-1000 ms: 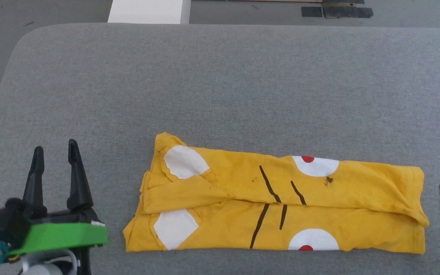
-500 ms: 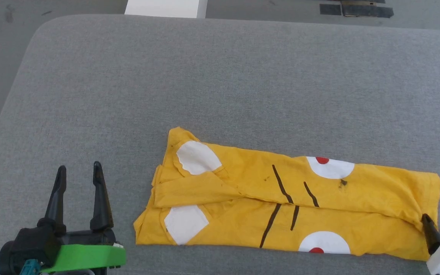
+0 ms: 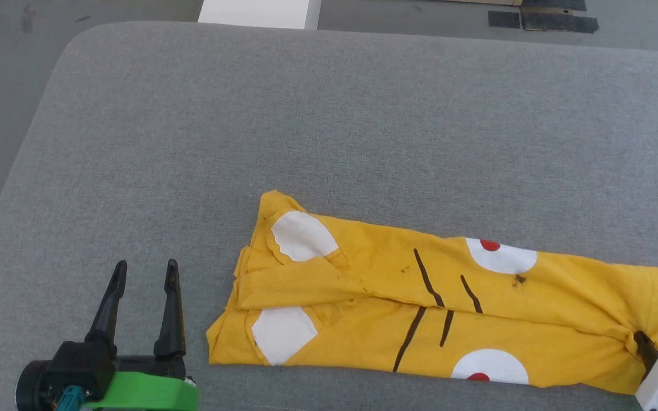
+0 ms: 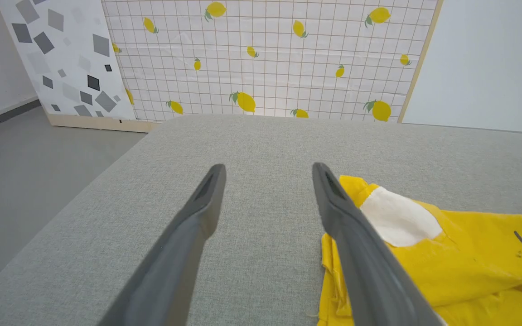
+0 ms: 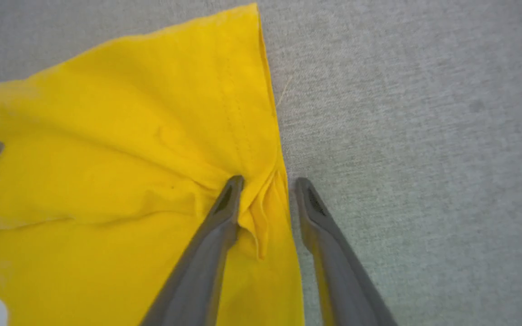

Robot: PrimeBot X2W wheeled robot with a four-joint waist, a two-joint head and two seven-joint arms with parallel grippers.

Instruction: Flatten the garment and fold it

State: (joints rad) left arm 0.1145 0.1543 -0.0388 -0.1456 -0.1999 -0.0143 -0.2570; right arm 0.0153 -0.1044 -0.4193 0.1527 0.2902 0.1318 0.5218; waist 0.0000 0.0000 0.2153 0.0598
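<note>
Garment point(image 3: 363, 274) laid on the grey padded table point(image 3: 329, 114), on the table's near half and toward its right side, its long axis running across the table and slanting slightly nearer at the right end. Mustard-yellow cotton is folded lengthwise into a long narrow band: two flaps meet along a line down the middle of the band, the far flap overlapping the near one a little. Printed marks are split by the fold: two white patches point(image 3: 303, 235) at the end toward the table's left, four short black whisker lines point(image 3: 429, 279) at mid-length, and two white half-discs point(image 3: 503, 260), each with a red dot, at the band's far and near edges further right; a small dark blot point(image 3: 518, 279) sits beside the far disc. The end toward the table's right shows a stitched hem point(image 5: 243, 113), drawn into wrinkles that radiate from one point. Right gripper point(image 5: 270, 179) at the table's near right, fingers partly closed astride that hem: one fingertip point(image 5: 231, 190) presses on the cloth, the other rests just beside the edge over bare table, a bunched pleat between them; whether the pleat is truly clamped cannot be told. Left gripper point(image 3: 147, 264) over the table's near left, clear of the garment, fingers spread wide with nothing between them.
</note>
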